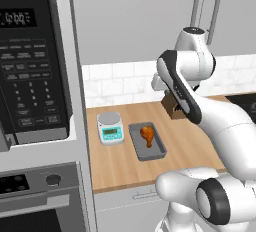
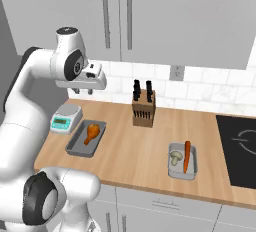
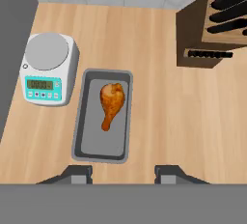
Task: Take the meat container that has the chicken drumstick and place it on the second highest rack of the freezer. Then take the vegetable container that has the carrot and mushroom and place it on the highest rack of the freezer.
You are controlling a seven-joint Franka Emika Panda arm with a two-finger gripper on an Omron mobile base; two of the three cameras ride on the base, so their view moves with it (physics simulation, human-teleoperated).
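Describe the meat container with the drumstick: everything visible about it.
The meat container is a shallow rectangular grey tray with rounded corners and a raised rim, matte like metal or plastic. It lies flat on the wooden counter, beside the kitchen scale, apart from it. One glossy orange-brown chicken drumstick lies inside, thick end toward the wall. The tool hovers above, not touching.

Even bright rendered light, faint shadows, slightly soft
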